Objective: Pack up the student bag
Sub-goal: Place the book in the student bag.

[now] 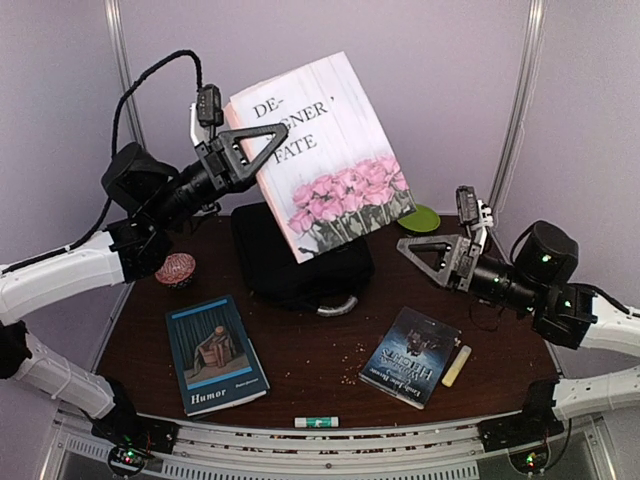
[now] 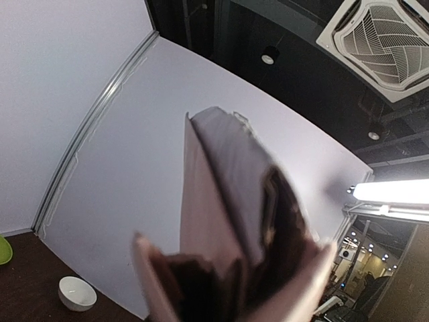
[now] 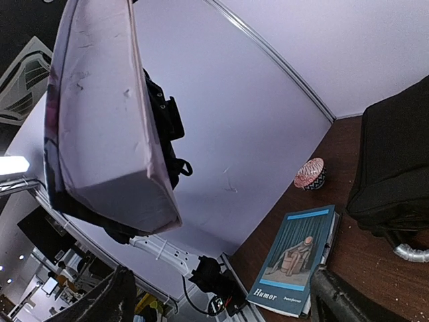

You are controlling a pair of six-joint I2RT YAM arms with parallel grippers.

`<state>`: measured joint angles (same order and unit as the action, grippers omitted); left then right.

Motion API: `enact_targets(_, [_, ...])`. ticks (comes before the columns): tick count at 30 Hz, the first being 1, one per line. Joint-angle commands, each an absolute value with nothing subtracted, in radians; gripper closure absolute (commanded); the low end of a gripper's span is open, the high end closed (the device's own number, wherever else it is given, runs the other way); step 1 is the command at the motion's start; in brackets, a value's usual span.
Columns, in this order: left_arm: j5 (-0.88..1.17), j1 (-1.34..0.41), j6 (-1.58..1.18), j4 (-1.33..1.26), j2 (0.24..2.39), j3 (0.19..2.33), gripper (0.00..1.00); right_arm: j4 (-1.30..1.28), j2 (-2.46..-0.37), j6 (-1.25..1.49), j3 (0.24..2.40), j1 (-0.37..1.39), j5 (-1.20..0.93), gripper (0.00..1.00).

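Holding the rose-cover book (image 1: 330,150) aloft, the left fingers (image 1: 255,150) are clamped on its 9 o'clock edge in the top view. The right fingers (image 1: 420,250) stand wide apart and empty, just off the book's 4 o'clock corner. The student bag (image 1: 275,260) lies flat at the centre of the table (image 1: 300,385), directly beneath the book, its pale grey handle (image 1: 338,306) at 6 o'clock. From the left fingers the bag lies toward 5 o'clock and lower. The book is tilted, its long edges running 11 to 5 o'clock. It hides the bag's far part, so the bag's opening cannot be judged. The left arm, as carrier, is the one placed to lower the load; the bag lies toward 9 o'clock of the right fingers. A Humor book (image 1: 215,355) rests at 7 o'clock and a dark paperback (image 1: 410,355) at 5 o'clock.

Left wrist view: the book (image 2: 228,201), edge-on and blurred, fills the centre; the bag is out of sight.

Right wrist view: both fingers (image 3: 338,295) show spread at the lower edge, with the book (image 3: 100,121) overhead at 10 o'clock and the bag (image 3: 395,161) at 3 o'clock.
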<state>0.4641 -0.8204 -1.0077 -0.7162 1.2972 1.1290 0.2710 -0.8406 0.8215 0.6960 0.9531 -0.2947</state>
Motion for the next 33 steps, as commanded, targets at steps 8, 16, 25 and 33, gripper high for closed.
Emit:
enact_targets(8, [0.354, -0.818, -1.189, -0.944, 1.422, 1.160, 0.74, 0.609, -0.945, 0.925, 0.720, 0.954, -0.223, 0.10])
enact_targets(16, [0.336, -0.821, -1.208, -0.970, 1.427, 1.136, 0.74, 0.647, -1.033, 0.972, 0.755, 0.951, -0.194, 0.12])
enact_targets(25, [0.319, -0.825, -1.216, -0.974, 1.433, 1.114, 0.74, 0.750, -1.126, 1.032, 0.827, 0.953, -0.275, 0.26])
enact_targets(33, [0.298, -0.829, -1.220, -0.977, 1.433, 1.094, 0.73, 0.765, -1.178, 1.054, 0.868, 0.953, -0.309, 0.33])
